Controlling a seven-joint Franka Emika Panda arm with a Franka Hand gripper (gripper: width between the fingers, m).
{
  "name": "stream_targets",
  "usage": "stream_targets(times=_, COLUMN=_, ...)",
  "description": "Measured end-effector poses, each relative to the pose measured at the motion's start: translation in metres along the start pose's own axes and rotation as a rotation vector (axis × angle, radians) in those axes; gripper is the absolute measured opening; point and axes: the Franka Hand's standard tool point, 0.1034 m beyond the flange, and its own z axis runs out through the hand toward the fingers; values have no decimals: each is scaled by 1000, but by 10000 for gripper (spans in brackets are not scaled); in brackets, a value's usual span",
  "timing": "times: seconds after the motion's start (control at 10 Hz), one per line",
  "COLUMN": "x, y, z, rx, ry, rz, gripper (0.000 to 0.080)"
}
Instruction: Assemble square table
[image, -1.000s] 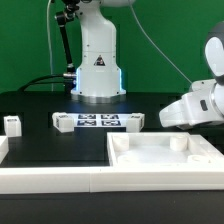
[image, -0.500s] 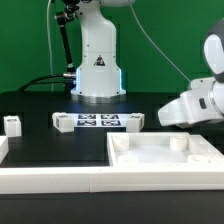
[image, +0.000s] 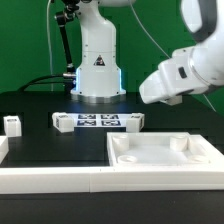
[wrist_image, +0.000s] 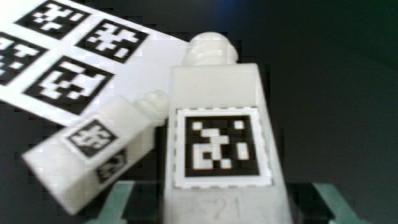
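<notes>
The square tabletop (image: 165, 172), a white tray with raised rims, lies at the front on the exterior view's right. Three white tagged legs lie on the black table: one at the exterior view's left (image: 12, 124) and two (image: 65, 122) (image: 133, 121) at the ends of the marker board. My gripper (image: 150, 93) hangs above the table behind the tabletop. In the wrist view my gripper (wrist_image: 221, 207) is shut on a fourth leg (wrist_image: 217, 120), which has a tag on its face and a peg at its far end. Another leg (wrist_image: 86, 152) lies beyond it.
The marker board (image: 97, 121) lies in the middle of the table in front of the robot base (image: 97, 70), and shows in the wrist view (wrist_image: 71, 50). A long white border bar (image: 50, 178) runs along the front edge at the exterior view's left.
My gripper has risen from low beside the tabletop and moved toward the exterior view's left. The three loose legs and the tabletop have not moved.
</notes>
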Motion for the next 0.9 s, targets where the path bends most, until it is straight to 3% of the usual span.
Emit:
stream_targets(times=0.2, x=8, y=0, z=0, rx=-6, ry=51, rz=5, gripper=290)
stream_targets(times=0.3, x=10, y=5, z=-4, rx=-13, ry=126, rz=-25, gripper=290)
stream_targets(times=0.4, x=6, y=20, z=-8, rx=-18, ry=216, rz=-71, gripper=290)
stream_targets(times=0.5, x=-5, y=27, z=-17, rx=-17, ry=245, rz=-65, gripper=290)
stream_targets(times=0.8, x=-17, y=44, z=-52, rx=-45, ry=447, rz=-66, gripper=290)
stream_targets(times=0.9, x=-13, y=46, z=-57, rx=-53, ry=533, rz=-60, gripper=290)
